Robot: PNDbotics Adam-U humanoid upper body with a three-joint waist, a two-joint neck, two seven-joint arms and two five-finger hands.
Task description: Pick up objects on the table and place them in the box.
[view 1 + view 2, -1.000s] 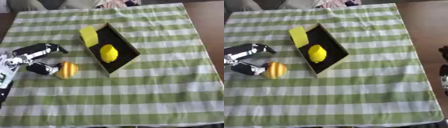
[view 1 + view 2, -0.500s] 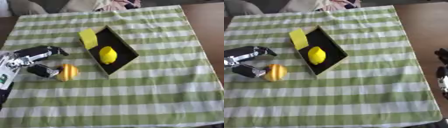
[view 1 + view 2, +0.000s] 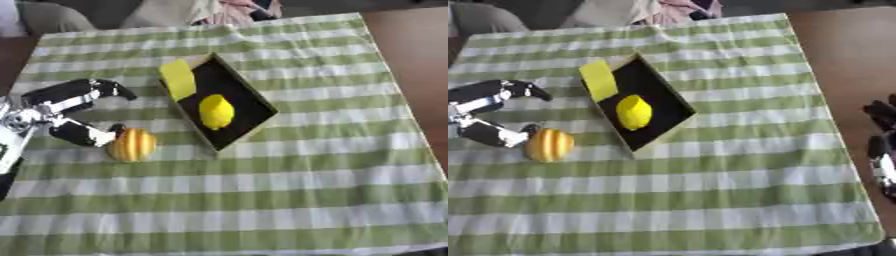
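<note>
Left hand at the table's left side, fingers spread wide: upper fingers reach out above and clear of the target, thumb low, its tip touching or just short of the orange ribbed toy. Nothing gripped yet. The toy sits on the green-and-white checked cloth, just off the thumb tip, below the upper fingers, outside the box and near its lower-left wall. It looks like a small, plump, croissant-like toy with shallow grooves across it; likely light and rigid, its skin smooth, so it may roll or squirt sideways if pinched off-centre. Best hold, I judge: across the widest middle, thumb on one flank, fingers on the opposite one. The box is a dark, shallow, thin-walled rectangle, probably card, with a yellow flap at its far-left corner and a smooth yellow lemon already inside. Right hand shows at the right edge off the cloth, idle; its fingers cannot be made out.
</note>
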